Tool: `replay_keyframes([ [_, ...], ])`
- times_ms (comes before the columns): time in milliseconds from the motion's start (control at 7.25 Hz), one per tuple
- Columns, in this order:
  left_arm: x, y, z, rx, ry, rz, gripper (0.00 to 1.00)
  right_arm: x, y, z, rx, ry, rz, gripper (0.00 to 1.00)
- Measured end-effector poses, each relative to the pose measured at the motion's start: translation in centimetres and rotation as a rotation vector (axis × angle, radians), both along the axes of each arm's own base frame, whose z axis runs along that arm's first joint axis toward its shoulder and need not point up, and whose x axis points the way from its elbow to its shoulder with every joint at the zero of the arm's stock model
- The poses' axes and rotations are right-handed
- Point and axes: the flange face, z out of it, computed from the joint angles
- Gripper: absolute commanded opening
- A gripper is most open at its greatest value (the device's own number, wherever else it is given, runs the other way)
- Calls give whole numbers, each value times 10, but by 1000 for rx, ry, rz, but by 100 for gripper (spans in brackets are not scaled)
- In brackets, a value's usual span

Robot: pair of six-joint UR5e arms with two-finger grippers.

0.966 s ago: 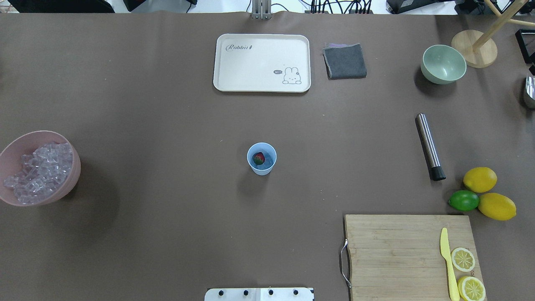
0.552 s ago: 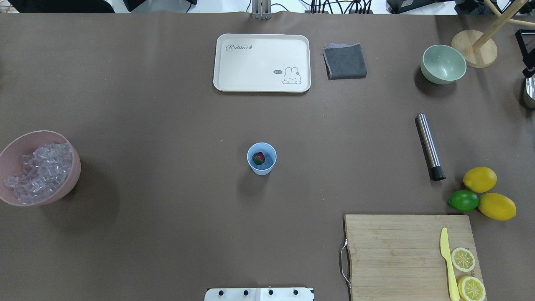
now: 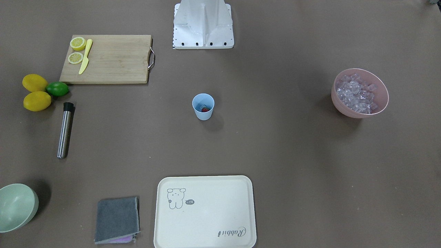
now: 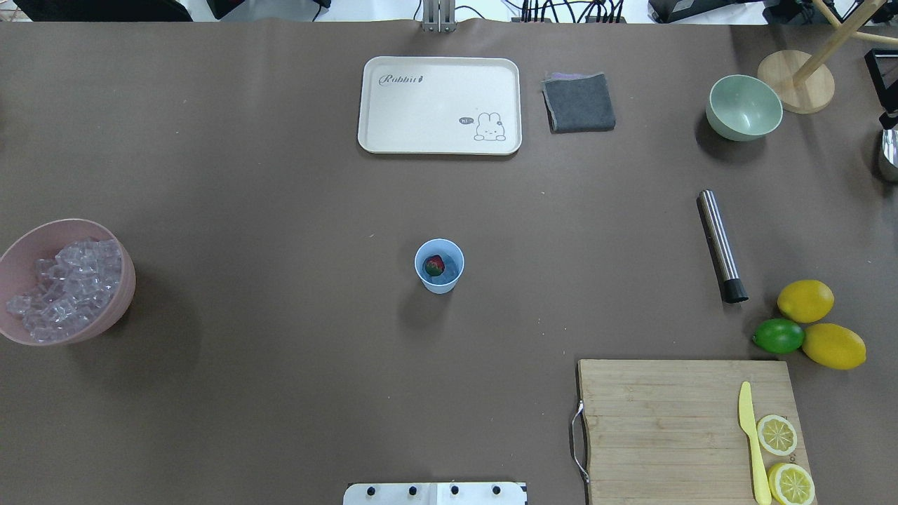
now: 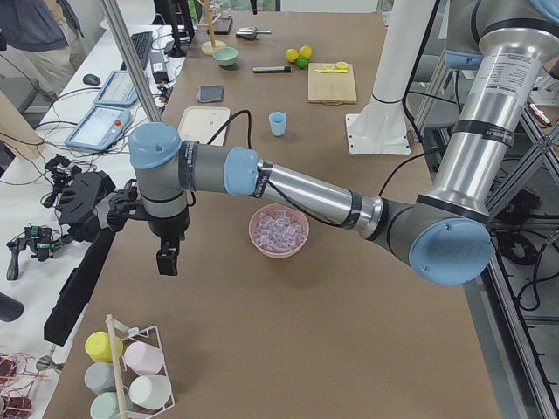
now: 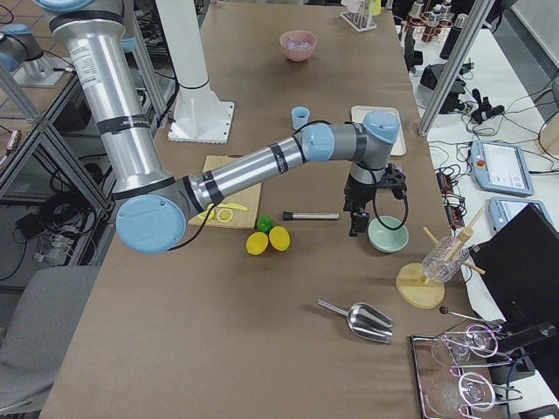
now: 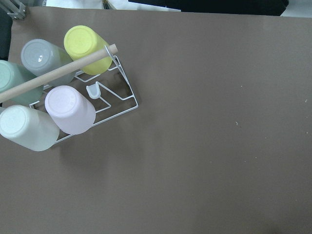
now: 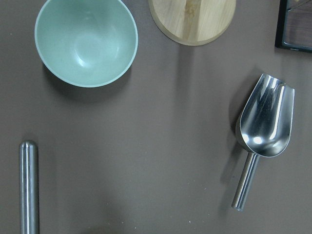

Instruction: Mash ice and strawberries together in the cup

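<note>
The small pale light-blue plastic cup (image 4: pixel 439 266) stood upright near the middle of the brown table (image 4: pixel 280 210), well apart from everything else. One small red strawberry with a green top (image 4: pixel 434 265) lay inside it, towards the side of the robot's left arm. We could not tell whether the pale glint beside the berry was ice. The clear cube-shaped ice pieces (image 4: pixel 66 287) were heaped in the large pink bowl (image 4: pixel 128 291) at the table's end on the robot's left, far from the cup.

The left gripper (image 5: pixel 166 260) hung pointing downward over the far left end of the table, past the pink bowl. Its wrist camera looked down on a white wire rack of upturned pastel plastic cups (image 7: pixel 68 92). It showed only in the side view, so we could not tell whether its fingers were apart or together.

The right gripper (image 6: pixel 355 225) hung over the other end, between the brushed steel cylinder with a black tip (image 4: pixel 720 245) and the pale green bowl (image 4: pixel 744 107). Its wrist camera showed that bowl, the cylinder's rounded end, a shiny metal scoop (image 8: pixel 265 117) and a round wooden base (image 8: pixel 192 19). Here too we could not tell how the fingers stood, and nothing showed in its grasp.

Two yellow lemons (image 4: pixel 805 301) and a green lime (image 4: pixel 778 336) lay touching one another just beside the cylinder's black tip.
</note>
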Motion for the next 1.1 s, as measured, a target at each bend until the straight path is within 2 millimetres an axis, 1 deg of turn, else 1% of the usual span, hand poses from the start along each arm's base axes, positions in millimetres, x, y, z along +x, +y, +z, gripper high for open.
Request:
replay_keyframes([
  [138, 7, 1, 6, -2, -7, 12, 98, 1, 1, 3, -10, 5, 9, 99],
  [414, 39, -4, 20, -5, -11, 58, 98, 1, 1, 11, -28, 12, 14, 99],
  [552, 52, -9, 31, -6, -25, 78, 98, 1, 1, 13, -32, 16, 14, 99],
  [828, 62, -25, 65, 15, -57, 78, 98, 2, -1, 11, -26, 18, 14, 99],
  [966, 64, -29, 70, 20, -57, 59, 98, 2, -3, 7, -18, 18, 12, 99],
  [1104, 67, -30, 63, 23, -52, 34, 98, 2, -5, 5, -15, 18, 12, 99],
])
